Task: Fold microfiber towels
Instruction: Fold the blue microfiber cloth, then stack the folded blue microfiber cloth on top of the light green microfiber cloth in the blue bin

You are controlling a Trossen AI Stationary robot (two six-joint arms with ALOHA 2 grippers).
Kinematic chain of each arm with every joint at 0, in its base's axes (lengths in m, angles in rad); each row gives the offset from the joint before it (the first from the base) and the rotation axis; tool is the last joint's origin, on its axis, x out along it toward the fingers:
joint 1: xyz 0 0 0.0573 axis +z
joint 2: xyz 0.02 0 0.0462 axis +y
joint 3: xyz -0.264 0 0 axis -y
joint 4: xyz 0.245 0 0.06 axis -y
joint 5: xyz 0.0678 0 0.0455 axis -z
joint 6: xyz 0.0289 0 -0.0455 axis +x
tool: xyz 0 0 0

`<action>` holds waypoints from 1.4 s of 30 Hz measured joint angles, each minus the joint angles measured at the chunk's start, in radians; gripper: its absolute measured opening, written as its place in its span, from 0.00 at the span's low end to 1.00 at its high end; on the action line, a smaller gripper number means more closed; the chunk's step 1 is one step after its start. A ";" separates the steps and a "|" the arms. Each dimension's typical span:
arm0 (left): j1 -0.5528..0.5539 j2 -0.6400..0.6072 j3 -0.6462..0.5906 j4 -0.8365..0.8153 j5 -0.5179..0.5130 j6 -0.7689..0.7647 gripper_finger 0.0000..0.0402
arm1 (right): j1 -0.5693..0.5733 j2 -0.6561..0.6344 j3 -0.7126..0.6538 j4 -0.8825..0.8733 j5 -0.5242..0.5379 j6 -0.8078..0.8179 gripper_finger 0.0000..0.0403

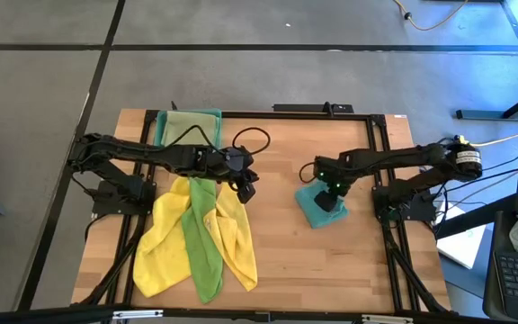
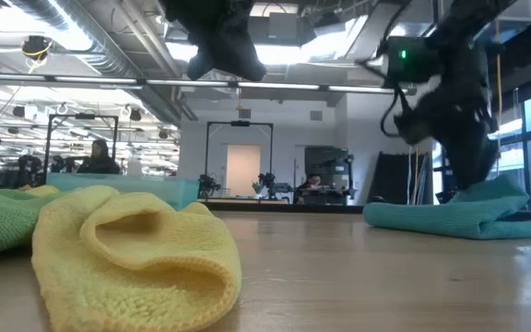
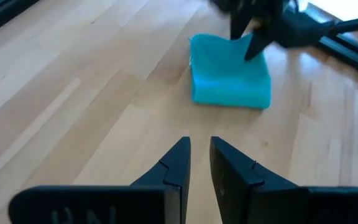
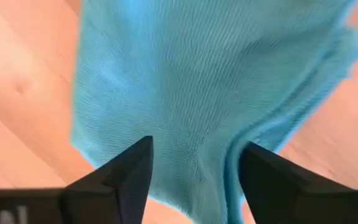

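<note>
High view: right gripper (image 1: 331,202), fingers spread apart, rests on the folded teal towel (image 1: 314,209) at table (image 1: 349,261) right. Left gripper (image 1: 246,191), nearly closed and empty, hangs beside the unfolded yellow towels (image 1: 165,243).

1. No text, label, brand, number or sign can be read in any view.
2. Pale raised marks show at the lower left of the left wrist view, on the body of the left tool (image 3: 194,163), too blurred to make out.
3. A similar pale mark sits at the lower left corner of the right wrist view, on the body of the right tool (image 4: 194,177), cut off by the frame and unreadable.
</note>
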 joint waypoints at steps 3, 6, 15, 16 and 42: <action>0.005 0.000 0.000 -0.035 0.000 0.000 0.13 | 0.000 -0.060 0.010 -0.036 0.022 0.046 0.58; 0.016 0.000 0.000 -0.054 0.000 0.000 0.13 | 0.000 -0.108 0.010 -0.097 0.026 0.117 0.59; 0.047 0.000 0.000 -0.052 0.007 0.074 0.13 | 0.032 -0.208 -0.061 -0.169 -0.036 0.448 0.66; 0.048 0.000 0.000 -0.052 0.008 0.080 0.13 | 0.049 -0.216 -0.076 -0.162 -0.048 0.511 0.67; 0.066 -0.001 0.000 -0.129 0.193 0.254 0.13 | 0.426 -0.012 -0.147 0.231 0.178 1.617 0.71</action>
